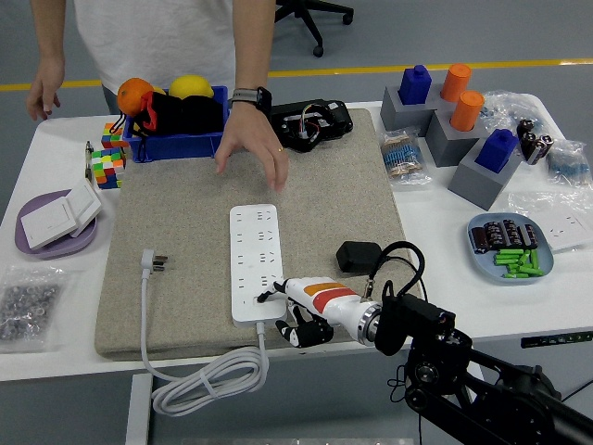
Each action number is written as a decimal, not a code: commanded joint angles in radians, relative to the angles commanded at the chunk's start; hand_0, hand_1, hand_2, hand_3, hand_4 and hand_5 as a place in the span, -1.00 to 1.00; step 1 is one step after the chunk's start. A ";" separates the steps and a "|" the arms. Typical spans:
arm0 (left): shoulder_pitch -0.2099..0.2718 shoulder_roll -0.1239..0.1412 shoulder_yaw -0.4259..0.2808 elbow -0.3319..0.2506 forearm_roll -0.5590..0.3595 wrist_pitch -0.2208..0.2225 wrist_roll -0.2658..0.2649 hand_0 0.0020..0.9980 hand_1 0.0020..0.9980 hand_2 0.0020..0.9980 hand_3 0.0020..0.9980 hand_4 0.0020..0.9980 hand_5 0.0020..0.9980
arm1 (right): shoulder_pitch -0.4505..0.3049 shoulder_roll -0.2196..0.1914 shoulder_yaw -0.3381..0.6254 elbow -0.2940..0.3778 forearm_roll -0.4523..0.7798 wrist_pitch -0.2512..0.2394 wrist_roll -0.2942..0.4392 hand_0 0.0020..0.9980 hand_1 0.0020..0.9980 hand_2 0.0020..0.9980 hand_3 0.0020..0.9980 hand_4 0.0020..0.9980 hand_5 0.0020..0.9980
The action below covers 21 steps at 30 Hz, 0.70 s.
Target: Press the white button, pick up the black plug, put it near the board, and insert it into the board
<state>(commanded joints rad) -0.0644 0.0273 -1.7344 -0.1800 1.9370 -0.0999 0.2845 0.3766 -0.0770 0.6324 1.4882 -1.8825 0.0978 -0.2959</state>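
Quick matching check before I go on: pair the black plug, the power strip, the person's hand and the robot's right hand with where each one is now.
1. black plug
2. power strip
3. person's hand
4. right hand

A. over the mat's far part, beyond the strip
B. at the strip's near end
C. lengthwise on the mat's middle
D. on the mat, right of the strip

Pairs: 1-D, 2-C, 3-A, 4-B

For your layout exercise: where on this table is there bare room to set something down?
Free: the grey mat between the white plug and power strip, and its right half above the black plug. Crowded: the table's right side around the blue plate, and the far-left corner by the blue bin.
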 joint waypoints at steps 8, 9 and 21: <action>-0.001 -0.001 -0.001 0.000 0.004 0.000 0.000 0.56 0.46 0.38 0.53 0.03 -0.01 | -0.016 -0.006 0.087 0.086 0.002 -0.048 0.079 -1.00 -1.00 -0.70 0.46 0.05 -0.77; -0.001 -0.001 0.000 0.000 0.001 0.000 0.000 0.56 0.46 0.38 0.53 0.03 -0.01 | -0.019 -0.007 0.100 0.086 0.000 -0.057 0.098 -1.00 -1.00 -0.70 0.46 0.05 -0.77; -0.008 -0.001 0.004 0.000 0.002 -0.001 0.001 0.56 0.46 0.38 0.53 0.03 -0.01 | -0.049 -0.029 0.235 -0.021 -0.079 -0.014 0.207 0.49 0.46 0.39 0.45 0.78 -0.60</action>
<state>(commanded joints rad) -0.0723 0.0267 -1.7300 -0.1800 1.9389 -0.1005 0.2860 0.3277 -0.1062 0.8670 1.4674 -1.9620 0.0840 -0.0886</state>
